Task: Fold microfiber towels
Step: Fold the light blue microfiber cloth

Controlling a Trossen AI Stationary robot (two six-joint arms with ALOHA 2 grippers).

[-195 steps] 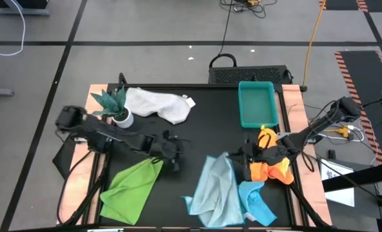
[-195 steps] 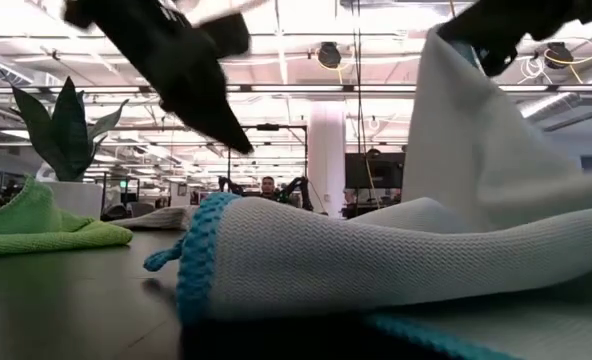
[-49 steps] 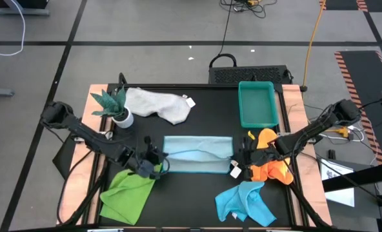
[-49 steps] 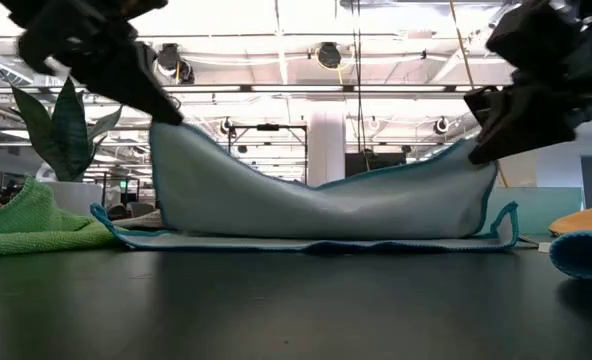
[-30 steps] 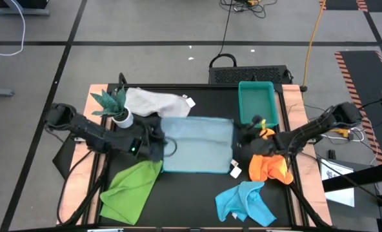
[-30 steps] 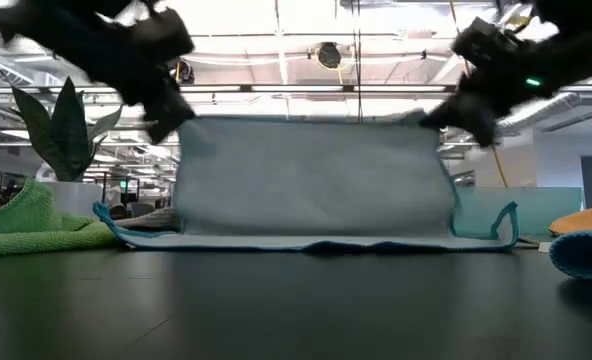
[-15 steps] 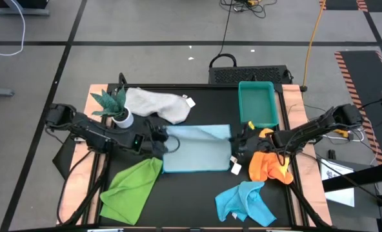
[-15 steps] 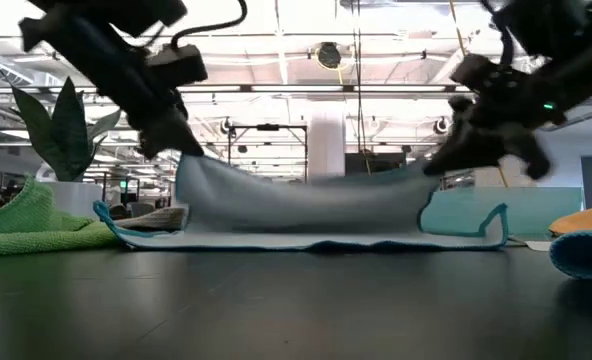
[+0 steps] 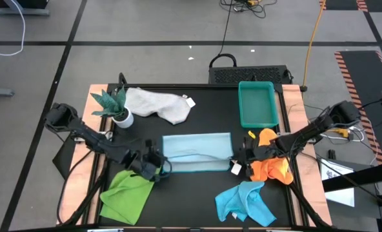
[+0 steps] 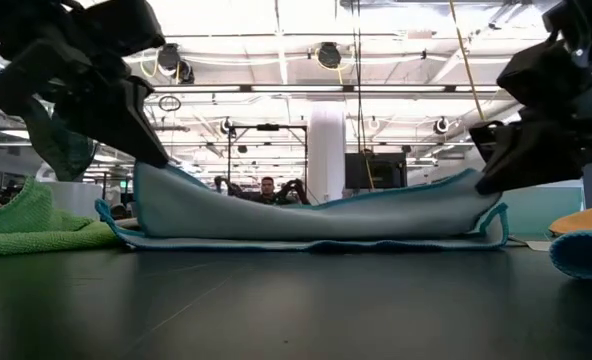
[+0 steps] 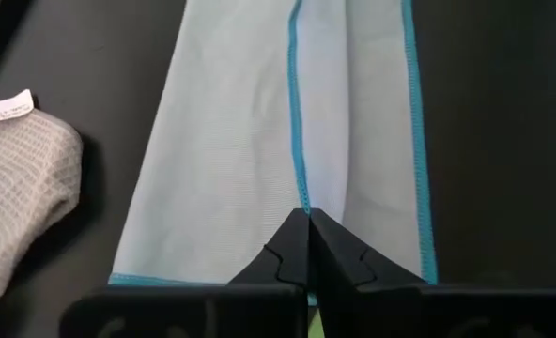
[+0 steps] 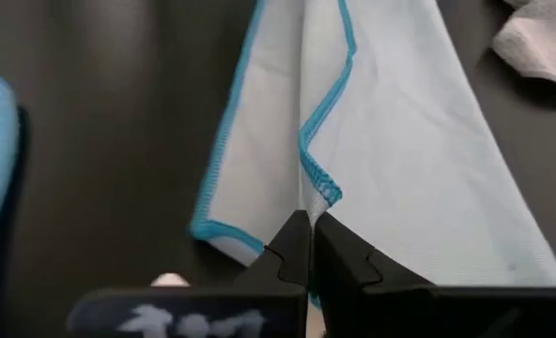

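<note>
Towels were all over the black table (image 9: 197,113) at this point. The pale blue towel (image 9: 197,153) sat in the middle, folded over into a wide strip, and both arms had a corner of it. The left gripper (image 9: 157,166) was at the strip's left end near the front edge, fingers pinched tight together on the blue-stitched hem, which the left wrist view showed pretty clearly (image 11: 308,225). The right gripper (image 9: 241,158) was doing the same at the right end, clamped shut on the hem there (image 12: 306,225). From the low view the cloth (image 10: 316,215) sagged in the middle and rose at both ends where the grippers held it up. The lime green towel (image 9: 128,196) lay crumpled at the front left, just beside the left gripper. The orange towel (image 9: 271,169) was bunched under the right arm, and the turquoise towel (image 9: 246,203) sat in a heap at the front right. The white-grey towel (image 9: 159,104) lay at the back, next to the little potted plant (image 9: 115,106), with the teal tray (image 9: 257,120) at the back right.
</note>
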